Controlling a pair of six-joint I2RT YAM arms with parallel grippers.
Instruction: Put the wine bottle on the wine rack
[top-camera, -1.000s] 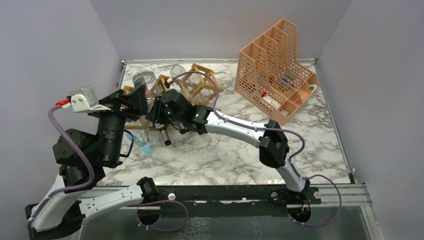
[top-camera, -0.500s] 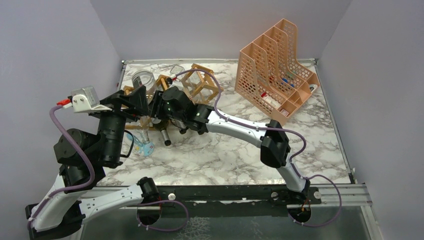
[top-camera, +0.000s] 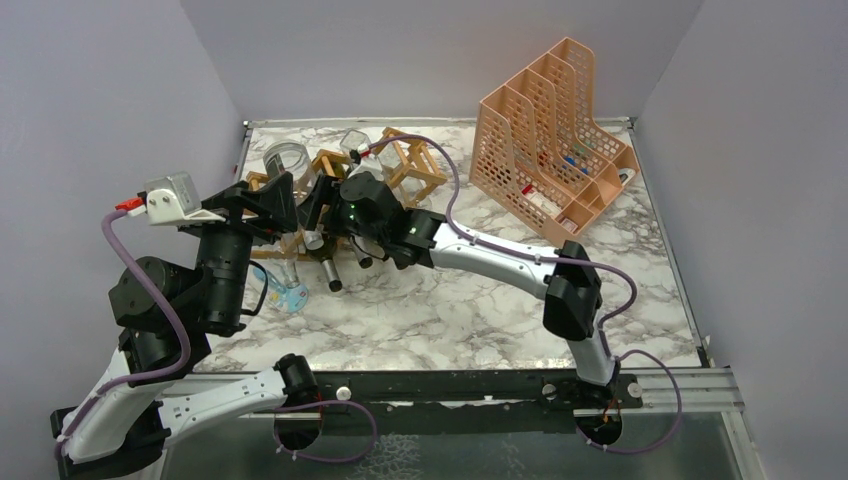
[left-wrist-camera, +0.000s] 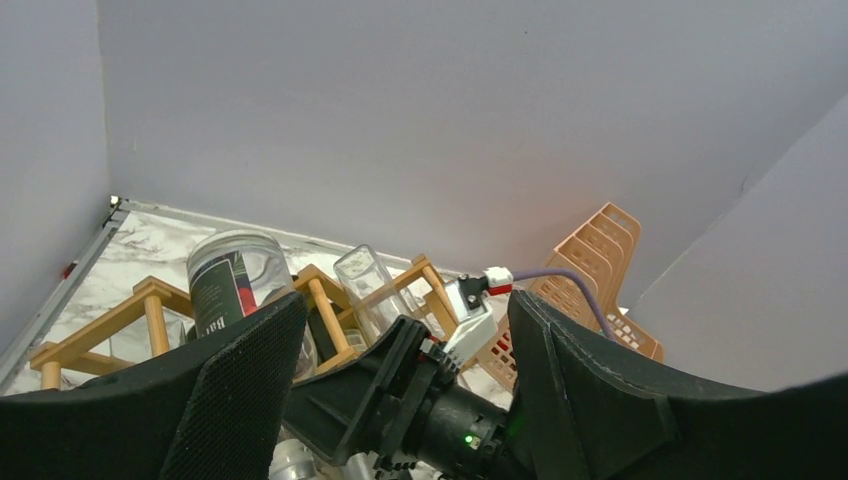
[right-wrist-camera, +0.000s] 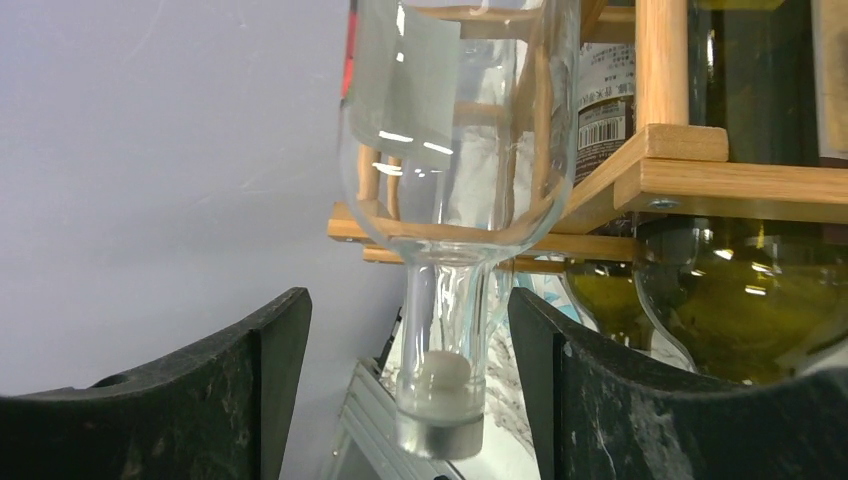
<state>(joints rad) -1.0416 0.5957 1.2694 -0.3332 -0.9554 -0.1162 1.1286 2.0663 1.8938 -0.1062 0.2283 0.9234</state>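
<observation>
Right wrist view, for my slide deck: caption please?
Open right gripper flanks the neck of a clear wine bottle in the wine rack.

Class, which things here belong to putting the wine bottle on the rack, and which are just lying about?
Job: clear wine bottle, wooden wine rack, right gripper, jaws open round the neck.
Lying about: peach file holder, racked green bottle.

- My right gripper (right-wrist-camera: 405, 310) has opened. Its fingers (right-wrist-camera: 250, 390) now stand wide on either side of the clear bottle's (right-wrist-camera: 450, 150) neck, touching neither side.
- The right arm's elbow (top-camera: 572, 300) has swung out to the right and nearer to me, and its wrist sits a little farther back.
- The rack's (top-camera: 412, 165) right-hand cell stands tilted about as it did before.
</observation>
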